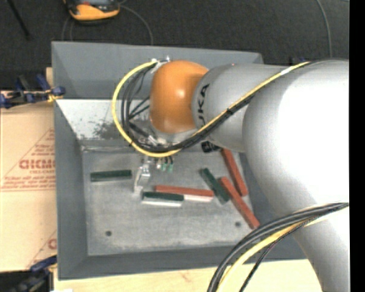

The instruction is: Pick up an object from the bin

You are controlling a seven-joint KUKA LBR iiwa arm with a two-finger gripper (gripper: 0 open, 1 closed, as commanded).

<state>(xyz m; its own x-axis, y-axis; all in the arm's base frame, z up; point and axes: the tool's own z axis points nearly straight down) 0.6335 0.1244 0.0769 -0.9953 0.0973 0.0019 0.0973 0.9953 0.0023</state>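
Camera view — gripper (143, 180) beside slim green stick (111, 176)

The arm (280, 139) covers the bin's (70, 163) right wall and far right corner. Two red sticks (243, 208) lie by that wall, one running up to the arm. The orange cover (173, 96) hides the pincer's (144, 178) upper part and the middle of the far wall.

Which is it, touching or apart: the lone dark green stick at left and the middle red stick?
Apart: the camera view shows bare bin floor between the dark green stick and the red stick.
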